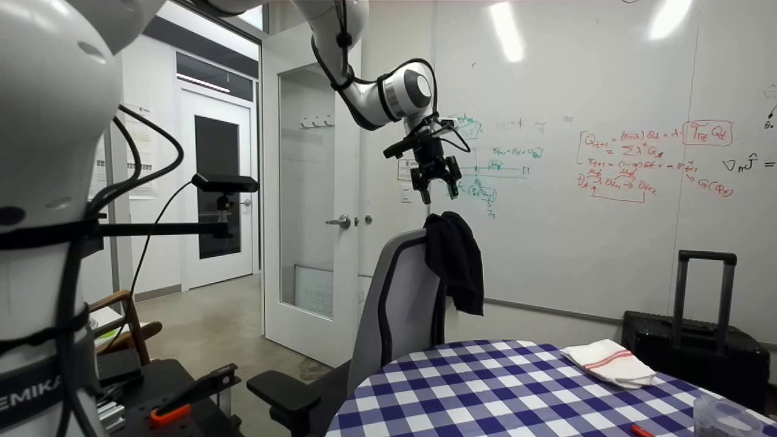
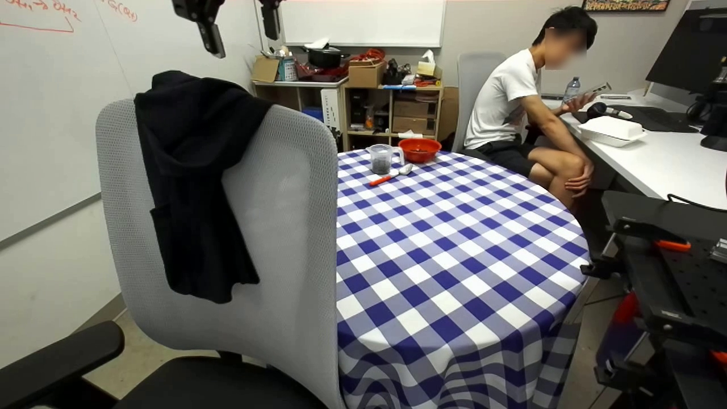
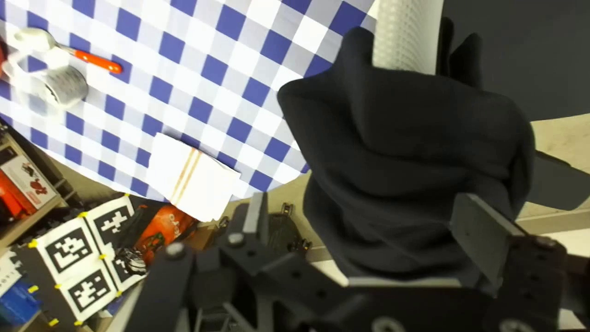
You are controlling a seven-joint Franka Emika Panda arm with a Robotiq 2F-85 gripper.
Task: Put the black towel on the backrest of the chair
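Hanging over the backrest [image 2: 284, 199] of the grey mesh swivel chair [image 1: 410, 297] is the wrinkled black cloth towel [image 2: 196, 170], its ends drooping down both faces. Above the chair, the black two-fingered gripper [image 1: 441, 196] is hovering apart from the towel, its fingers [image 3: 481, 235] spread wide. Behind the chair, a folded white cloth napkin with red stripes [image 1: 609, 363] is lying on the blue-and-white checked tablecloth [image 2: 454, 255]; a rigid black suitcase [image 1: 698, 367] is standing well apart from the chair.
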